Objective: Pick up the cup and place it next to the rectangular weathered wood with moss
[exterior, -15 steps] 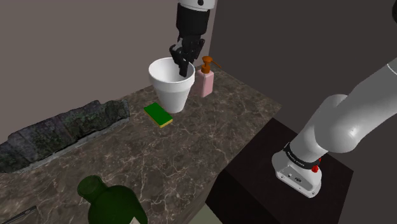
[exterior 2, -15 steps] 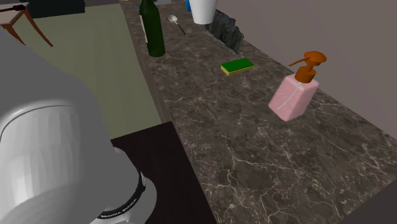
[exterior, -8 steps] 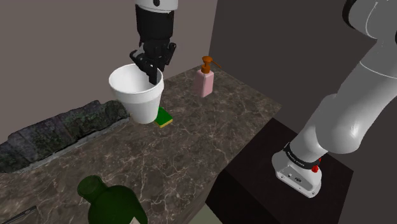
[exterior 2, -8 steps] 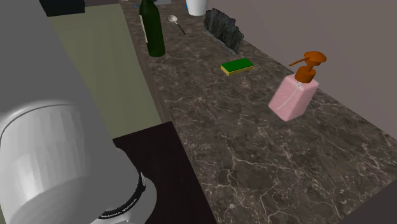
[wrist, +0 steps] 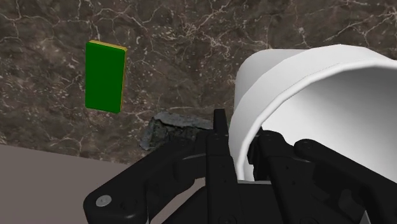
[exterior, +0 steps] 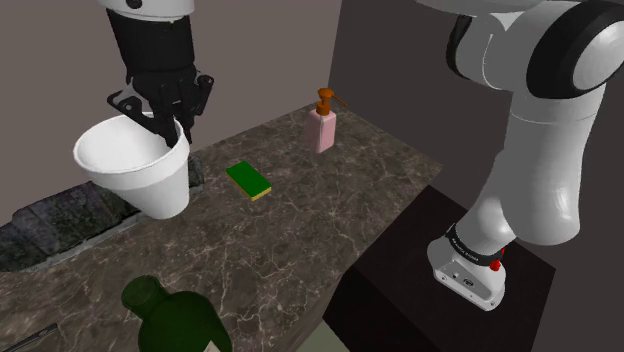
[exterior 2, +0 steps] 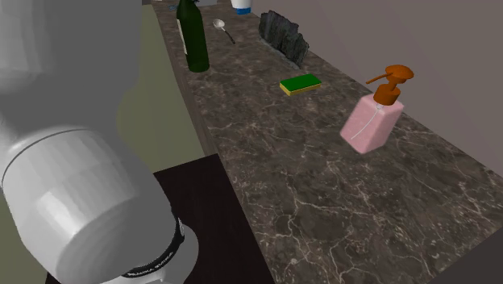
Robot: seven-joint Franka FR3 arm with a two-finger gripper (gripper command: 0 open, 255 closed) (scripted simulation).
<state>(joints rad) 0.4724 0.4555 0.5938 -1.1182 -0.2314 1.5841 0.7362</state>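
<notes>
Above the table, at the shoulder view's left: one cup, plain white, tapered from a wide mouth to a narrow base, hanging clear of the surface. Your gripper has it by the rim, fingers pinched on its side, one inside and one outside. Just beneath and behind it: a dark grey, rough-faced slab, long and low. Also on the table: green sponge, pink soap dispenser, green bottle.

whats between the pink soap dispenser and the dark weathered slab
A green sponge lies flat on the counter between the soap dispenser and the dark weathered slab, touching neither, as the second exterior view shows.
</notes>
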